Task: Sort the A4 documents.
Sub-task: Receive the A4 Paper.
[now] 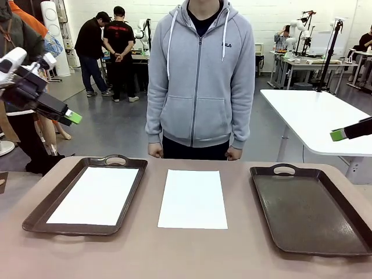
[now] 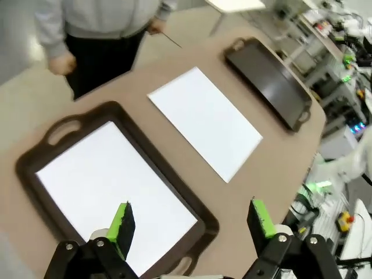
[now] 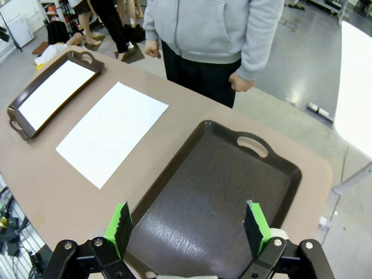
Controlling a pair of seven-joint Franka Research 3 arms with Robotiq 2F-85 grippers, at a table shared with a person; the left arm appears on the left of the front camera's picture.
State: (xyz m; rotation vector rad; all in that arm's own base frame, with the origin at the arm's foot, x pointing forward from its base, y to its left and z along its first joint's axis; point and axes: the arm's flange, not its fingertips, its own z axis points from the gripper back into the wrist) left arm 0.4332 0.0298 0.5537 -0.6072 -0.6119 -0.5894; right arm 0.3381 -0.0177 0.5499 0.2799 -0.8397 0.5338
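Edges cut away much of what I see from the front: of the right fingers [image 1: 339, 135] only one dark end with a green pad comes in from the side, and the right tray [image 1: 308, 209] loses its near corner. The left fingers [image 1: 73, 117] show side-on there, one behind the other, so from that side I cannot judge the gap. The left wrist view is a little blurred, and the near end of the left tray [image 2: 158, 163] is hidden behind the fingers.

The tray sheet [image 1: 96, 195] lies flat inside the left tray and covers most of its floor. The loose sheet [image 1: 193, 199] lies on the worktop [image 1: 232, 256] between the two trays and touches neither. The right tray's dark floor lies bare.

The left fingers hang in the air above the near end of the left tray. Looking along them, one pad stands over the tray sheet and the other over the worktop just past the rim, near a corner of the loose sheet. The right fingers hang above the right tray, one pad over its floor and the other at its left rim, with the loose sheet well apart beyond the rim.

Both pairs of fingers stand wide apart, hold nothing and touch nothing. The person [image 1: 200, 75] stands at the far edge, hands low, apart from both sheets.
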